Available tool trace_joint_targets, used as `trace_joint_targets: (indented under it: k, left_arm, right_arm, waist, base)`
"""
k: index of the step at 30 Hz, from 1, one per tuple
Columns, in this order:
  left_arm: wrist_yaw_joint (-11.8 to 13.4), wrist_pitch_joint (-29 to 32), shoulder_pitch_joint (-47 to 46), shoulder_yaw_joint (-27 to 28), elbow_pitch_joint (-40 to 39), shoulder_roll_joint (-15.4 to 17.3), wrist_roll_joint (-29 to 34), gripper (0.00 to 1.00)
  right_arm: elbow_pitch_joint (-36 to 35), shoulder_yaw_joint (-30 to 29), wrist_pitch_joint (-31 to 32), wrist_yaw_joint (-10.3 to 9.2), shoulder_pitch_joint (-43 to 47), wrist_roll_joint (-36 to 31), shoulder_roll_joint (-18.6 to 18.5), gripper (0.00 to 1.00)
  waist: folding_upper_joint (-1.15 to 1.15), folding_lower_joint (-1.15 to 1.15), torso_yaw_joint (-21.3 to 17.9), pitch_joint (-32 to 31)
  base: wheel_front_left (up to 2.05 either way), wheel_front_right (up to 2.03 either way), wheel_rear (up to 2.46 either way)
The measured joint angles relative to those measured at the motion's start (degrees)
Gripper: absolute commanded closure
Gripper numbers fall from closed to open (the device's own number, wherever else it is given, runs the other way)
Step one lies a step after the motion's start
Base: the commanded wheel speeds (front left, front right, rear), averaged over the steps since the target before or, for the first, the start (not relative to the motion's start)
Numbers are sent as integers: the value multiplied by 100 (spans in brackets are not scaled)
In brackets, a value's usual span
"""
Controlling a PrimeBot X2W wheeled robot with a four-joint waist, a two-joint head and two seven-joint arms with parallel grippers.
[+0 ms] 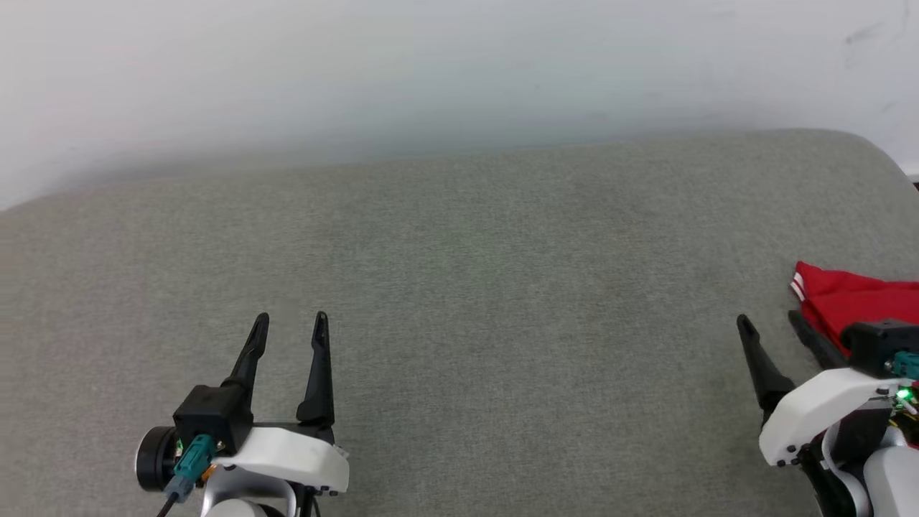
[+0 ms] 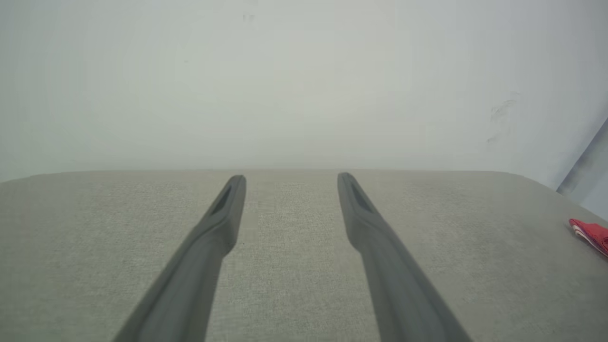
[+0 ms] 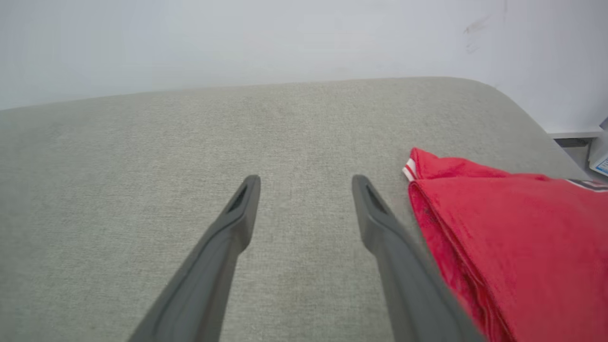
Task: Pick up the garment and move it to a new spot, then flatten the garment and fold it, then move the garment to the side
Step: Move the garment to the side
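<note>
Support surface is a grey-green pad (image 1: 459, 287) covered in woven fabric, flat, with a rounded far-right corner. Lying directly on it at the right edge is the garment (image 1: 854, 298): red, folded into a low stack, layered edges facing the pad's middle, red-and-white striped trim at its far-left corner.

Even, soft light; blurred near foregrounds.
</note>
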Motion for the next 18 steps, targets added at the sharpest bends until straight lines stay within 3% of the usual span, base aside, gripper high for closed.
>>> trace_joint_targets:
  k: [8,18]
  left_arm:
    - [80,-49,234,83,187,94,20,0]
    - [116,-107,544,62,422,121,66,0]
  right_arm:
    - [-1040,20,-307,0,585,-304,270,0]
    - [-2105,-254,-219,0,1628,-655,693,0]
  waist:
    - [0,0,347,-357]
    - [0,0,321,-651]
  base:
    - [0,0,0]
    - [0,0,0]
